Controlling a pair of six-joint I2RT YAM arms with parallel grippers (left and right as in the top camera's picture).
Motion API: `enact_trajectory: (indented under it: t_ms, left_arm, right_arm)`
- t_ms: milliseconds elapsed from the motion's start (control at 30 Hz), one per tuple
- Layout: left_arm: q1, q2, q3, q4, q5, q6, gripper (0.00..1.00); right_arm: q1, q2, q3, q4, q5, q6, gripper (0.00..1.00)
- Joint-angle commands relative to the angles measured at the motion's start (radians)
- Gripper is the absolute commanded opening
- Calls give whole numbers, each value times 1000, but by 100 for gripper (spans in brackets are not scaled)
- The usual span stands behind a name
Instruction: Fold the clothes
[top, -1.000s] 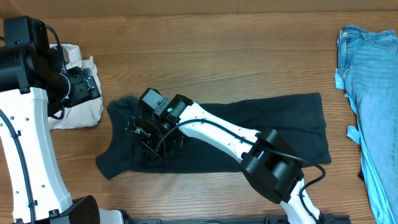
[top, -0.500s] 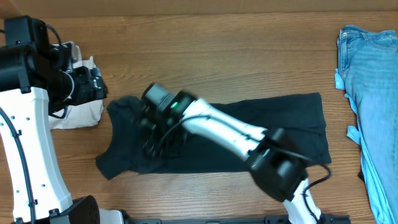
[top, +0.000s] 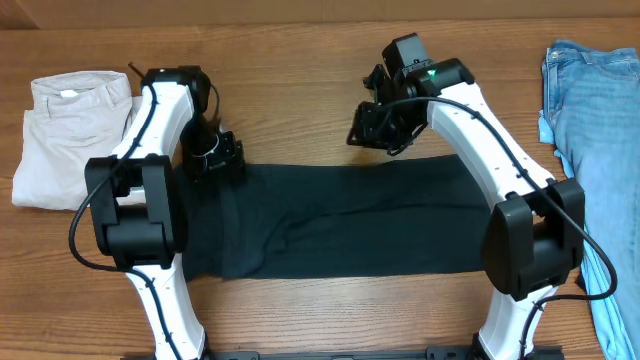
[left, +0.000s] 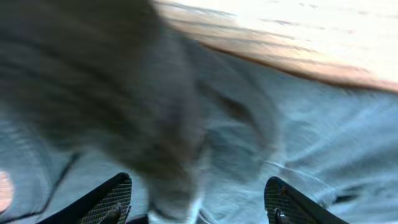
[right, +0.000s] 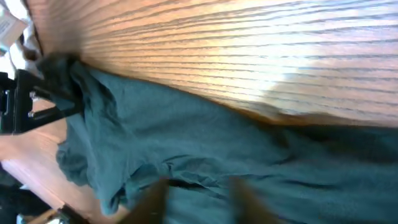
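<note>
Both arms have moved to the T-shirt's (top: 350, 220) upper edge: left gripper (top: 224, 160) jaws wide at its corner, right gripper (top: 370, 130) jaws apart, blurred, over the table (top: 290, 80).

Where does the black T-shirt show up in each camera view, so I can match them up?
Overhead: the black T-shirt lies as a wide band across the middle of the picture.
Left wrist: blurred, it fills most of the picture, all but the top right.
Right wrist: it covers the lower half, from left to right.
Shared landmark: the wooden table, bare along the shirt's edge in both wrist views.
</note>
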Motion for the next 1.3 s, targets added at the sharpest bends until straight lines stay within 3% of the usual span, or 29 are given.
enact_trajectory:
  t_ms: [0, 100, 167, 267, 367, 600, 633, 733, 800, 833, 933, 1000, 1100, 1133, 1200, 1267]
  left_arm:
    - [15, 1, 1, 3, -65, -71, 72]
    - [23, 1, 1, -9, -79, -70, 72]
    - [25, 1, 1, -19, -101, -70, 72]
    - [26, 1, 1, -21, -113, -70, 73]
    - [26, 1, 1, -34, -122, -69, 74]
    - [26, 1, 1, -39, -129, -69, 72]
    - [26, 1, 1, -45, -148, -70, 69]
    - [39, 1, 1, -85, -211, -71, 24]
    - [67, 1, 1, -121, -243, -71, 5]
    - [82, 1, 1, -140, -258, -71, 4]
    - [154, 1, 1, -204, -314, -70, 4]
    - [204, 1, 1, -222, -321, -64, 21]
    - [261, 1, 1, -241, -339, -58, 33]
    - [278, 1, 1, -244, -338, -58, 33]
    - [289, 1, 2, -232, -282, 5, 32]
    - [272, 1, 2, -199, -197, 88, 39]
  right_arm:
    - [62, 14, -94, 138, -222, -34, 4]
    - [154, 53, -178, 308, -248, 31, 4]
    - [250, 93, -242, 516, -339, 32, 4]
    - [335, 98, -282, 640, -298, 63, 4]
    - [388, 133, -307, 675, -116, 133, 4]
    - [373, 288, -307, 573, -36, 422, 4]
    - [373, 288, -307, 557, -14, 431, 4]
    - [373, 288, -307, 554, -14, 431, 4]
    - [373, 288, -307, 554, -14, 431, 4]
    - [373, 288, -307, 553, -13, 431, 4]
    - [373, 288, -307, 552, -6, 431, 4]
    - [373, 288, -307, 552, -6, 431, 4]
    - [373, 288, -307, 549, -6, 431, 4]
    - [373, 288, -307, 548, -6, 431, 4]
    - [373, 288, -307, 549, -6, 431, 4]
    - [373, 288, -307, 550, -6, 431, 4]
